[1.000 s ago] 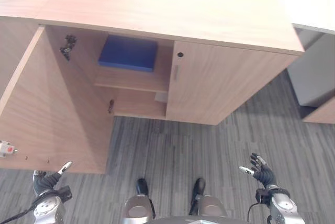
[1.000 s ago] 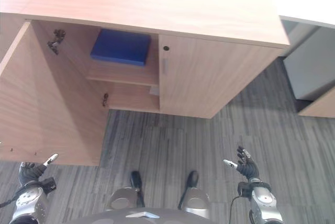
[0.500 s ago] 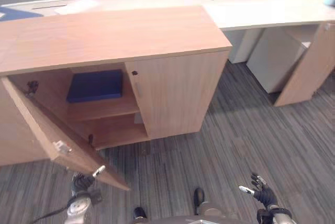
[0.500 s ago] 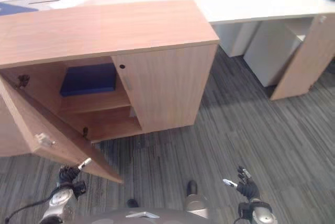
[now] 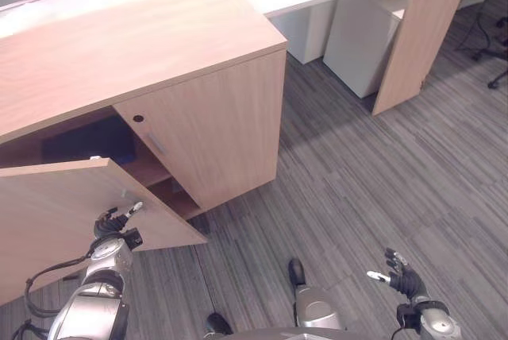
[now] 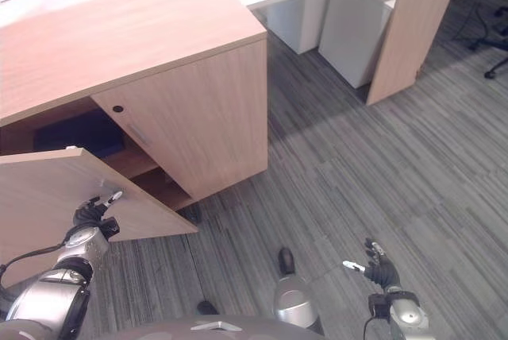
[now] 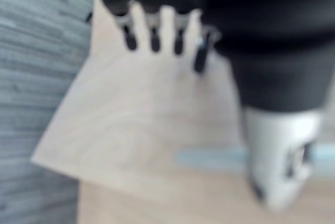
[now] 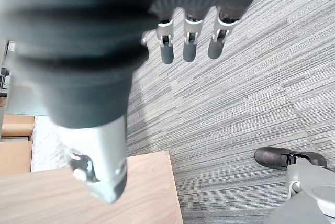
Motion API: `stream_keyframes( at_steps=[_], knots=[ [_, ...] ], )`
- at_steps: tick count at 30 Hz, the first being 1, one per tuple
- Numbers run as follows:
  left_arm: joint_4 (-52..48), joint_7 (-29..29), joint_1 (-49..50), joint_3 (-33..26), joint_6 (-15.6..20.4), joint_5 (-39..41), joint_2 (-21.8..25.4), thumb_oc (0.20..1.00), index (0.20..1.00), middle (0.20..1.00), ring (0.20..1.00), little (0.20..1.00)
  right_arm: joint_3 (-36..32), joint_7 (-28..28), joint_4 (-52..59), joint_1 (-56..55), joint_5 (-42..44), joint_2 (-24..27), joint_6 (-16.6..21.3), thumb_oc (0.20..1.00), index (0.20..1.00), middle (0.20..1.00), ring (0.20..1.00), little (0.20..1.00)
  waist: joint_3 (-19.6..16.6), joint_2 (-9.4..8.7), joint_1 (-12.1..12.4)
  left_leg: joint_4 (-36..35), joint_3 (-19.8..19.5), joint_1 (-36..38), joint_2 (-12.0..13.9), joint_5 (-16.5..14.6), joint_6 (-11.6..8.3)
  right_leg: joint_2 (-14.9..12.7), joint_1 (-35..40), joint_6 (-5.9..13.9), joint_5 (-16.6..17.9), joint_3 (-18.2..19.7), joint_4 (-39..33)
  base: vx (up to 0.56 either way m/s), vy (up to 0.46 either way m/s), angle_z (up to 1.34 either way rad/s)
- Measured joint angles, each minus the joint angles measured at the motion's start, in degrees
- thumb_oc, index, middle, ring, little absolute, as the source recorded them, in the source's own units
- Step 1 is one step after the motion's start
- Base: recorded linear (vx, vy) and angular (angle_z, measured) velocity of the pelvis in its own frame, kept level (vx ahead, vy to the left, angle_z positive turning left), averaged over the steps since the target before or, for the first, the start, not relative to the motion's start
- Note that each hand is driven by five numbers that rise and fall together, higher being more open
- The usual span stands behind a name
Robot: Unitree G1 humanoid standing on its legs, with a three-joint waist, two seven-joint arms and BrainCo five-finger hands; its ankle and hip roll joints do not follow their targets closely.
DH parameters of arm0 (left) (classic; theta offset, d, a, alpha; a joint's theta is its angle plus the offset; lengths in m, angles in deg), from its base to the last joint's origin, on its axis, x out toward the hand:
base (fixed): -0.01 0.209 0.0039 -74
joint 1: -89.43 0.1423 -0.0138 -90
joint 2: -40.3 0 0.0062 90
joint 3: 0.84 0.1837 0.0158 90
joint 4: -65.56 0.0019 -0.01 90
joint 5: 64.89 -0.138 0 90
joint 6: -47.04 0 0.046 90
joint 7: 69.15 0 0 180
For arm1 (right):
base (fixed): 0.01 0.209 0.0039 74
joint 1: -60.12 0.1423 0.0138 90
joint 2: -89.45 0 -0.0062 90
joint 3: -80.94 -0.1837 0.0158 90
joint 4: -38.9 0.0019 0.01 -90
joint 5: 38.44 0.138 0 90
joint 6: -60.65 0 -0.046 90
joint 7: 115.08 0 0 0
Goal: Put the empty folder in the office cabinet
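Observation:
The wooden office cabinet [image 5: 135, 46] stands at the left, its right door closed. Its left door [image 5: 55, 205] is swung partly across the opening. Through the remaining gap, a dark blue folder [image 5: 83, 140] lies flat on the upper shelf. My left hand [image 5: 111, 225] is open and rests against the outer face of the left door near its free edge. In the left wrist view its straight fingers [image 7: 166, 22] lie flat on the wood. My right hand [image 5: 405, 281] hangs open and empty over the carpet at the lower right, its fingers [image 8: 189, 41] relaxed.
A long white desk with a wooden side panel [image 5: 413, 30] runs along the back right. A white pedestal unit [image 5: 361, 46] stands under it, and a chair base [image 5: 496, 78] sits at the far right. Grey striped carpet [image 5: 357, 181] spreads before the cabinet.
The camera has turned, so the whole scene has shifted. The left door has swung from wide open to partly across the opening, with my left hand against it. The folder has stayed on the shelf.

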Motion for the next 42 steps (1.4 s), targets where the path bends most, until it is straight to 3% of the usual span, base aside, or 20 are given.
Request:
stream_keyframes(
  at_steps=[7, 12, 13, 16, 18, 20, 21, 22, 23, 25, 26, 27, 30, 33, 37, 42],
  knots=[
    [-0.1, 1.6, -0.9, 0.2, -2.1, 0.5, 0.3, 1.0, 1.0, 1.0, 1.0, 1.0, 1.2, -0.1, -0.1, 1.0, 0.0, 0.3, 0.5, 1.0, 1.0, 1.0, 1.0, 1.0, 0.2, 0.28, 0.3, 0.0, -0.1, 1.0, 0.9, -0.2, -0.26, 0.6, 1.3, -1.0, -0.2, -0.4, 0.1, 0.02, -0.183, 0.01],
    [-1.4, 2.9, 4.6, 1.2, -3.4, 0.3, -3.6, 1.0, 1.0, 1.0, 1.0, 1.0, 1.8, -0.9, -1.0, 2.0, -2.8, 0.1, 0.1, 1.0, 1.0, 1.0, 1.0, 1.0, -0.1, 1.07, 1.0, 0.0, -1.7, 2.6, 2.8, -0.5, -1.07, 1.7, 3.9, -2.43, -1.9, -2.7, 0.1, 0.03, -0.32, 0.18],
    [-2.4, 3.6, 8.7, 2.4, -3.5, -0.4, -7.6, 1.0, 1.0, 1.0, 1.0, 1.0, 2.8, -1.2, -2.6, 2.3, -5.8, 0.1, -0.4, 1.0, 1.0, 1.0, 1.0, 1.0, -0.5, 2.04, 2.0, 0.6, -2.6, 2.7, 3.8, -0.2, -1.48, 2.7, 4.5, -3.3, -2.8, -3.7, 0.1, -0.01, -0.371, 0.24],
    [-2.3, 4.8, 16.5, 2.6, -4.3, -0.8, -13.5, 1.0, 1.0, 1.0, 1.0, 1.0, 3.9, -1.2, -3.0, 3.5, -9.5, -0.1, -3.1, 1.0, 1.0, 1.0, 1.0, 1.0, -0.5, 3.15, 5.1, 2.3, -3.6, 2.4, 5.3, 0.3, -1.83, 4.1, 5.4, -4.25, -3.7, -4.7, 0.1, -0.03, -0.259, 0.15],
    [-1.5, 5.1, 18.4, 3.0, -4.9, -1.1, -15.0, 1.0, 1.0, 1.0, 1.0, 1.0, 4.0, -1.2, -3.1, 3.6, -9.7, -0.2, -4.1, 1.0, 1.0, 1.0, 1.0, 1.0, -0.6, 3.31, 6.4, 3.6, -4.4, 1.9, 5.9, 0.4, -1.76, 4.2, 5.5, -4.73, -4.1, -5.1, 0.0, -0.02, -0.165, 0.17],
    [0.8, 6.4, 22.9, 3.2, -6.8, -2.6, -15.9, 1.0, 1.0, 1.0, 1.0, 1.0, 3.4, -1.1, -6.7, 6.0, -9.5, -0.9, -6.7, 1.0, 1.0, 1.0, 1.0, 1.0, -0.4, 3.09, 11.1, 8.0, -8.2, -0.6, 6.3, 1.0, -1.02, 4.5, 6.7, -5.76, -5.1, -6.6, 0.0, 0.01, -0.224, 0.33],
    [1.2, 7.4, 23.7, 3.4, -7.1, -3.8, -16.0, 1.0, 1.0, 1.0, 1.0, 1.0, 3.0, -1.0, -10.2, 7.6, -9.5, -1.8, -7.8, 1.0, 1.0, 1.0, 1.0, 1.0, -0.4, 2.01, 12.7, 10.7, -12.5, -1.9, 4.7, -0.8, -1.45, 3.3, 6.8, -5.88, -5.1, -5.9, 0.0, -0.03, -0.163, 0.2],
    [1.4, 8.4, 24.5, 3.6, -8.3, -5.3, -16.3, 1.0, 1.0, 1.0, 1.0, 1.0, 3.1, -0.6, -12.5, 8.9, -9.6, -2.2, -8.9, 1.0, 1.0, 1.0, 1.0, 1.0, -0.6, 1.67, 14.1, 10.6, -15.7, -2.0, 1.5, -3.1, -1.65, 2.2, 7.1, -5.97, -5.0, -5.4, 0.0, -0.04, -0.071, -0.08],
    [1.4, 8.4, 24.5, 3.6, -8.3, -5.3, -16.3, 1.0, 1.0, 1.0, 1.0, 1.0, 3.1, -0.6, -12.5, 8.9, -9.6, -2.2, -8.9, 1.0, 1.0, 1.0, 1.0, 1.0, -0.6, 1.67, 14.1, 10.6, -15.7, -2.0, 1.5, -3.1, -1.65, 2.2, 7.1, -5.97, -5.0, -5.4, 0.0, -0.04, -0.058, 0.01],
    [1.7, 10.9, 28.0, 5.5, -9.9, -9.0, -16.4, 1.0, 1.0, 1.0, 1.0, 1.0, 3.2, 0.5, -16.4, 10.0, -10.7, -3.4, -9.5, 1.0, 1.0, 1.0, 1.0, 1.0, -1.0, 2.45, 15.2, 6.9, -19.3, -1.6, -7.2, -5.5, 1.62, 1.2, 6.8, -5.31, -4.6, -6.1, 0.0, 0.05, -0.026, 0.14],
    [1.9, 11.4, 28.5, 5.8, -10.1, -9.6, -16.4, 1.0, 1.0, 1.0, 1.0, 1.0, 3.3, 0.8, -17.7, 10.2, -11.2, -4.2, -10.1, 1.0, 1.0, 1.0, 1.0, 1.0, -1.3, 2.88, 15.7, 5.5, -19.6, -1.2, -8.5, -6.0, 3.22, 2.0, 6.7, -5.17, -4.5, -6.1, 0.0, 0.06, -0.012, 0.0],
    [2.0, 11.6, 29.4, 6.2, -10.4, -9.5, -15.9, 1.0, 1.0, 1.0, 1.0, 1.0, 3.3, 1.2, -19.6, 10.8, -11.3, -6.7, -10.9, 1.0, 1.0, 1.0, 1.0, 1.0, -1.6, 2.79, 16.8, 2.5, -20.6, 0.2, -8.9, -5.0, 6.63, 2.5, 6.9, -4.99, -4.3, -6.0, 0.1, 0.04, -0.002, 0.02],
    [1.7, 13.0, 29.7, 6.8, -10.5, -9.6, -15.3, 1.0, 1.0, 1.0, 1.0, 1.0, 3.4, 1.9, -23.8, 9.7, -11.4, -12.9, -13.1, 1.0, 1.0, 1.0, 1.0, 1.0, -3.7, -0.93, 18.1, 0.1, -22.0, 0.6, -9.5, -4.0, 7.2, 2.1, 7.4, -4.49, -4.0, -6.9, 0.3, 0.04, 0.009, 0.18],
    [1.6, 13.3, 28.8, 8.2, -10.3, -10.3, -14.8, 1.0, 1.0, 1.0, 1.0, 1.0, 4.3, 1.4, -23.7, 9.2, -11.4, -15.2, -13.6, 1.0, 1.0, 1.0, 1.0, 1.0, -5.9, -3.3, 18.9, 0.0, -23.7, 0.3, -10.1, -4.6, 7.89, 1.3, 7.7, -4.1, -4.2, -8.0, 0.4, 0.07, 0.017, 0.2],
    [1.3, 12.0, 27.6, 9.1, -10.3, -10.3, -14.4, 1.0, 1.0, 1.0, 1.0, 1.0, 6.8, 0.9, -23.1, 9.8, -11.2, -15.7, -13.4, 1.0, 1.0, 1.0, 1.0, 1.0, -7.0, -4.48, 19.3, 0.0, -24.4, 0.4, -10.3, -4.7, 8.0, 1.3, 8.1, -3.96, -4.7, -8.3, 0.3, 0.04, -0.004, 0.16],
    [1.9, 10.1, 26.4, 9.1, -11.0, -12.5, -14.1, 1.0, 1.0, 1.0, 1.0, 1.0, 10.5, 0.5, -22.6, 10.5, -11.1, -16.1, -13.7, 1.0, 1.0, 1.0, 1.0, 1.0, -7.8, -4.25, 19.2, 0.4, -24.4, 0.5, -10.2, -4.3, 8.08, 1.4, 8.3, -3.91, -4.7, -8.6, 0.3, 0.03, -0.003, 0.01]
  ],
)
